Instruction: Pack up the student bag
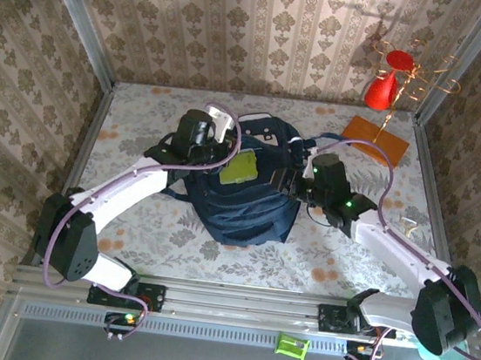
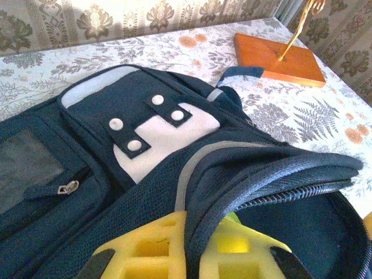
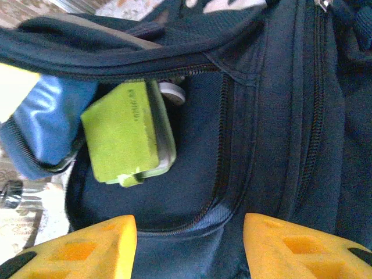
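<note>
The student bag (image 1: 241,211) lies flat in the middle of the table (image 1: 132,132). Its top points to the far wall and its mouth is open.

From the top view, both arms reach in to the bag. The left gripper (image 1: 213,141) is at the bag's top left. The right gripper (image 1: 291,183) is at the bag's right side. A green block (image 1: 242,168) peeks out of the open mouth between them. Far off in the right corner stands a red ornament (image 1: 384,85) on a wire stand with a wooden base (image 1: 375,139).

The left wrist view shows how the left gripper holds on. Its yellow fingers (image 2: 145,250) are pressed together on the bag's zip edge (image 2: 273,189), and the edge runs right between them. This view also shows the white patch (image 2: 160,136) with its round snaps on the front of the bag, and a small zip pull beside a see-through pocket.

The right wrist view looks into the bag. The green block (image 3: 125,136) sits inside, under the lifted zip edge. A blue thing (image 3: 40,122) is just beside it on the left, but I cannot tell what it is. The right gripper's yellow fingers (image 3: 87,247) stand wide apart with nothing held between them.
</note>
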Available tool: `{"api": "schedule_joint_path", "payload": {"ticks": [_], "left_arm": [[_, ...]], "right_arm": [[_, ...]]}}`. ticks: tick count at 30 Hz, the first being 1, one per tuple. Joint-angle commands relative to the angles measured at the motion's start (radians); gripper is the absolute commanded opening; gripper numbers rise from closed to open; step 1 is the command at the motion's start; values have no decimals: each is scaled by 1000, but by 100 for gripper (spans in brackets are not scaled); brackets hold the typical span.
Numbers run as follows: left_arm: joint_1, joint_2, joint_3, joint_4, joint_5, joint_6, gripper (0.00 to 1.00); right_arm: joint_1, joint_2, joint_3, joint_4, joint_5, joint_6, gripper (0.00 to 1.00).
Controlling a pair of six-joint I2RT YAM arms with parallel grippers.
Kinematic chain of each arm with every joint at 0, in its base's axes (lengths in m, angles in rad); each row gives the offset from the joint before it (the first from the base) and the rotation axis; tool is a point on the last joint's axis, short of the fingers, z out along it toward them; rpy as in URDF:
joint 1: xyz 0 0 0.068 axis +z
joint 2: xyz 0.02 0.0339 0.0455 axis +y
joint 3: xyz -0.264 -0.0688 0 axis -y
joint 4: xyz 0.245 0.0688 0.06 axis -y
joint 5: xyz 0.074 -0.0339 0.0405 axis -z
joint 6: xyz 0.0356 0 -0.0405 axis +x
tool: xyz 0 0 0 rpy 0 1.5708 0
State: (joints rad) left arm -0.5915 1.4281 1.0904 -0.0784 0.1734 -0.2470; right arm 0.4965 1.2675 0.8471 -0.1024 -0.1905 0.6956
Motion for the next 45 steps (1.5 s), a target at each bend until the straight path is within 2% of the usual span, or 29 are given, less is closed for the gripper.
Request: {"api": "schedule_joint_path", "payload": {"ticks": [1,10,14,19,20,23,26,30,33,35,39,42,45], "left_arm": [[-8,-67,-31,3,-48,-10,0],[-104,-108,-129,11,-119,-64,0],[-153,-57,-117,46,-134,-81,0],[-211,73,-8,60,-122,-77,0],[-224,101,15,63,-124,-78,3],[-248,173,71,58,-112,-76,20],[-256,183,97,15,-90,-50,36],[-252,77,35,3,-94,12,51],[-215,-18,-40,15,-106,10,64],[-156,-58,-91,44,-90,-20,70],[-1,-26,-92,15,-32,-93,70],[69,33,-42,-57,-21,-86,69],[108,63,-43,-88,-16,-90,69]], "right_arm": [[-34,111,76,-37,0,-16,51],[-127,427,364,-56,-143,-101,35],[-154,501,472,-94,-183,-134,33],[-211,519,564,-167,-173,-167,35],[-221,516,584,-199,-149,-182,36],[-241,483,625,-325,-20,-230,39],[-243,406,579,-392,120,-261,42],[-224,263,426,-350,113,-242,44],[-162,169,315,-296,65,-218,45],[-118,133,239,-248,18,-194,45],[-39,132,148,-165,-33,-134,45],[-34,166,109,-64,-113,-93,44],[-40,209,140,-71,-96,-117,44]]}}
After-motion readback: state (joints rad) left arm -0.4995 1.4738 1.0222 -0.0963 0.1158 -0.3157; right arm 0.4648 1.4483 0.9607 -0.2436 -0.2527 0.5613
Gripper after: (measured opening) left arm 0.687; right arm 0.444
